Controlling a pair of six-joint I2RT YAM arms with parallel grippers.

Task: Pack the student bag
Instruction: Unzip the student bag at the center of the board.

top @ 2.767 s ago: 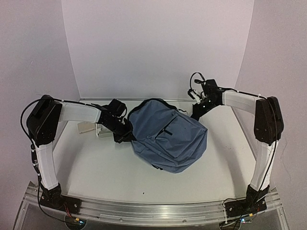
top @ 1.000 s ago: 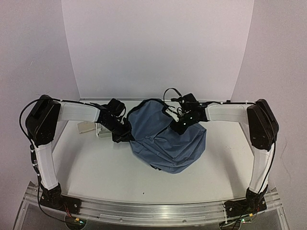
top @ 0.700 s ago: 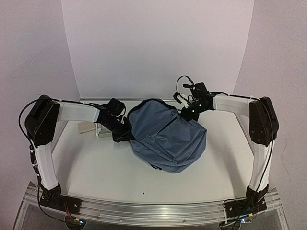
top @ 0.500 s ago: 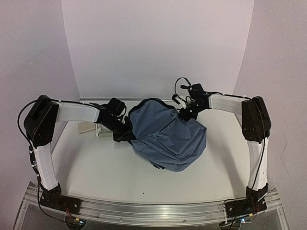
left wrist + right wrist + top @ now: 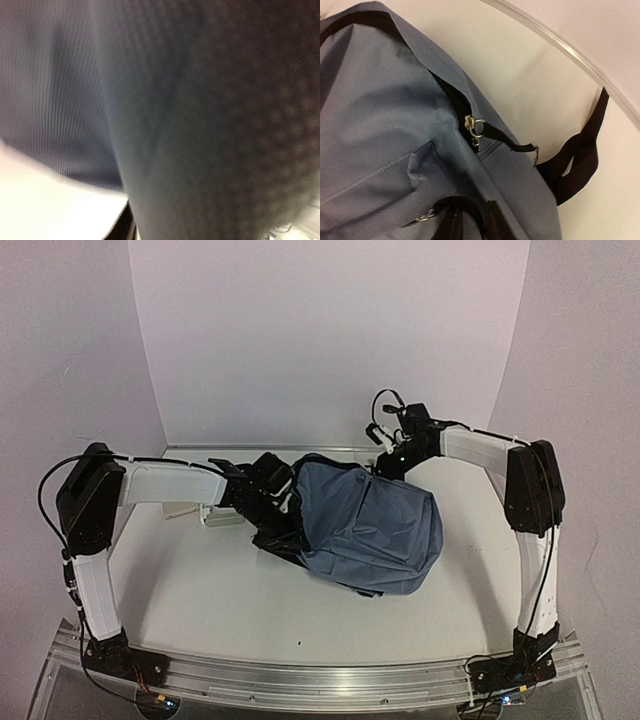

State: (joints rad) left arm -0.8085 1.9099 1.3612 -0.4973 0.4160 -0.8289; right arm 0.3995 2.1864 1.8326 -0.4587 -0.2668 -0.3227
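The blue-grey student bag lies on the white table, a little right of the middle. My left gripper is pressed into its dark left edge, and its fingers are hidden by the fabric. The left wrist view shows mostly blurred bag fabric. My right gripper is at the bag's top right corner. In the right wrist view the bag shows its main zipper slider with a loose black pull. Two dark strips stand close together at the bottom edge, where my right gripper is. Its state is unclear.
A flat beige item and a small white item lie on the table behind my left forearm. A black shoulder strap trails off the bag toward the table's back rim. White walls close in the back and sides.
My left arm has reached to the right and the bag has shifted right with it. My right gripper went over the front pocket, then back to the bag's top right corner.
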